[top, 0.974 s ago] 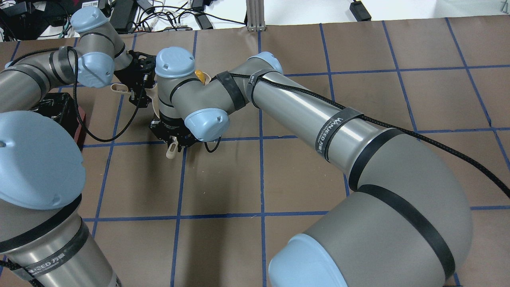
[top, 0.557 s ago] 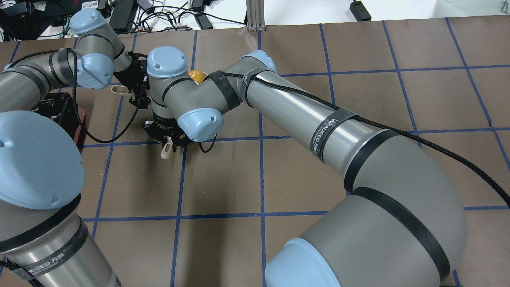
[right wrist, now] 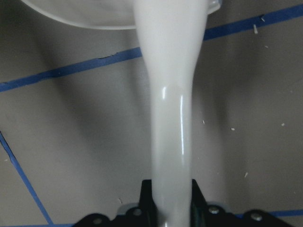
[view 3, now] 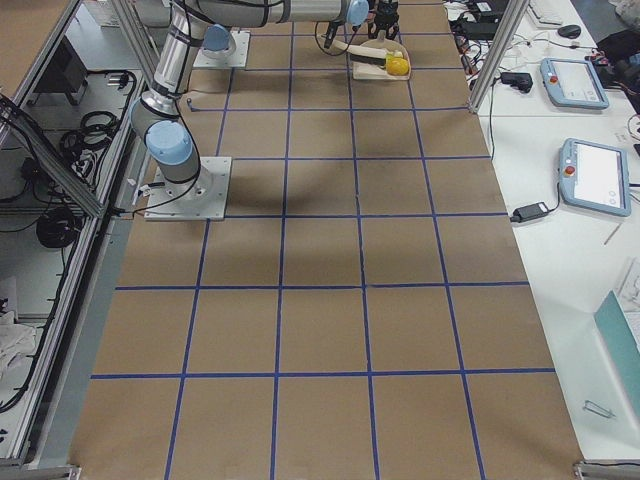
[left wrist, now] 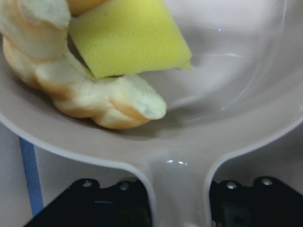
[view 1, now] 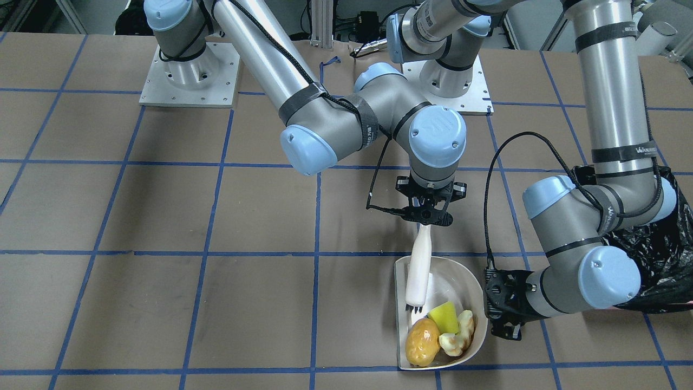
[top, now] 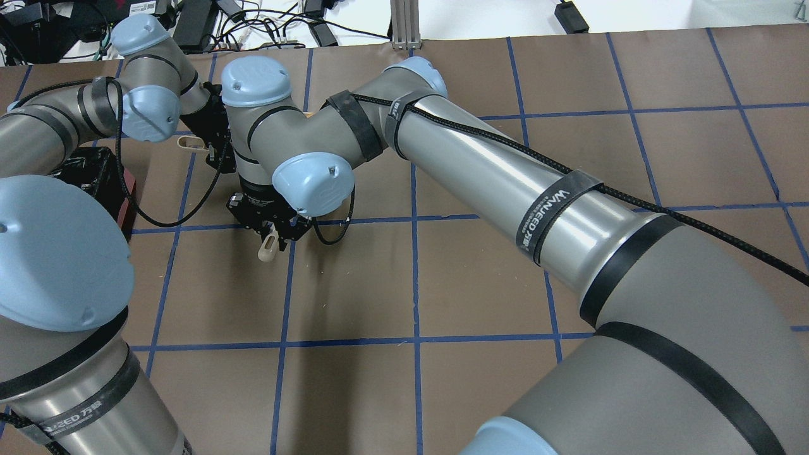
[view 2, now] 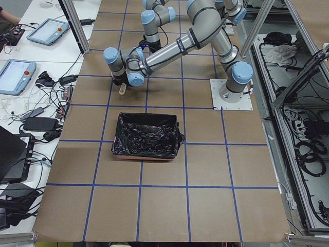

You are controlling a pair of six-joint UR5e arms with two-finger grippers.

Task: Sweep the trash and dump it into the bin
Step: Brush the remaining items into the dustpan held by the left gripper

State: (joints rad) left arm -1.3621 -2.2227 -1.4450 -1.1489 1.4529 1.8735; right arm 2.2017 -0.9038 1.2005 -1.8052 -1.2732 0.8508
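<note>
Sweeping looks done; dumping not yet begun.

- All three pieces of trash sit in the dustpan, bunched at its 6 o'clock end in the front view: potato, wedge and croissant, touching one another. No loose piece shows on the table.
- Right gripper: fingers pinched on the brush handle. The brush points toward 6 o'clock, its bristle end inside the pan, just at 12 o'clock of the potato.
- Left gripper: fingers clamped on the dustpan's handle from either side (the wrist camera shows it plainly). The pan appears flat on the table.
- Bin: at 3 o'clock of the pan in the front view, beyond the left arm's elbow, near but not touching. The side view shows only black liner inside.

Left to do, as I judge it: get the brush clear, lift the pan level, carry it over the bin and tip it. The potato lies near the open lip, so an early tilt could spill it.
</note>
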